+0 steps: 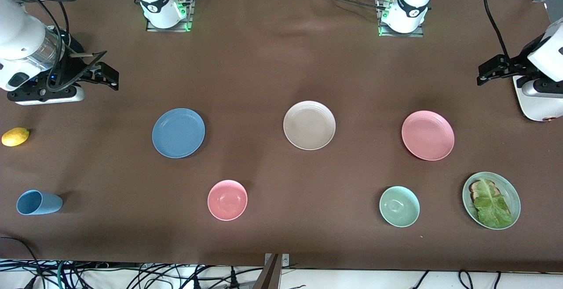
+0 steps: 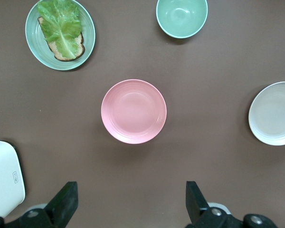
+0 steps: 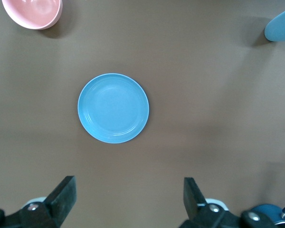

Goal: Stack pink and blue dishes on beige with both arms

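Observation:
Three flat plates lie in a row across the table's middle. The blue plate (image 1: 178, 133) (image 3: 113, 108) is toward the right arm's end, the beige plate (image 1: 309, 125) (image 2: 274, 113) in the centre, and the pink plate (image 1: 427, 135) (image 2: 133, 111) toward the left arm's end. None of them touch. My right gripper (image 1: 109, 76) (image 3: 128, 185) hangs open over bare table at its end, holding nothing. My left gripper (image 1: 485, 74) (image 2: 131, 189) hangs open over bare table at its own end, also holding nothing.
Nearer the front camera lie a pink bowl (image 1: 227, 199), a pale green bowl (image 1: 399, 206), a green plate with toast and lettuce (image 1: 491, 199) and a tipped blue cup (image 1: 38, 202). A lemon (image 1: 15, 137) sits at the right arm's end.

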Motion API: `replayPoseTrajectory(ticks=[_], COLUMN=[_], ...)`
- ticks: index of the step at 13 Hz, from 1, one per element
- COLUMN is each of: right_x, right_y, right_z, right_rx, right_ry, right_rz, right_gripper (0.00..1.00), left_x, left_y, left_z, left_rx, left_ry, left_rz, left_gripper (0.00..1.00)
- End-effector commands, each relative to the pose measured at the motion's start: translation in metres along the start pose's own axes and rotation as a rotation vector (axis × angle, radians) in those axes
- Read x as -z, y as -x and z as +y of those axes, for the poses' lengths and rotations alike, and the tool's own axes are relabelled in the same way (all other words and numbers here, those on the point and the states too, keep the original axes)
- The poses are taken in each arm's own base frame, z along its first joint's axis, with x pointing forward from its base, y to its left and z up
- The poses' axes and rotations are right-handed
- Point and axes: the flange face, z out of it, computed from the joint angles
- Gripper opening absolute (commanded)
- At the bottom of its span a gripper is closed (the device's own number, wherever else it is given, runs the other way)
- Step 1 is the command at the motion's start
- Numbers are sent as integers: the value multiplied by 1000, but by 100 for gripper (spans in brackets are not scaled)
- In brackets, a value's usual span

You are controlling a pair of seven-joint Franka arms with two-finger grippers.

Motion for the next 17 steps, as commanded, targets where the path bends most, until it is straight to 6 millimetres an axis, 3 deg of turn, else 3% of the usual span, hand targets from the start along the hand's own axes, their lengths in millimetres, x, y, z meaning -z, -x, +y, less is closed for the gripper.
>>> replayPoseTrajectory(ticks=[1, 17], right_x=[2, 4], right_y=[7, 1], right_z=[-1, -7], right_rx=[-10, -2], right_ry=[15, 13], right_rz=[9, 47], right_gripper=[100, 100], left_x=[5, 5], left_y=[-3, -3], left_z=[2, 2], left_rx=[-1, -1], left_ry=[15, 15], left_rz=[9, 8], left_gripper=[100, 100])
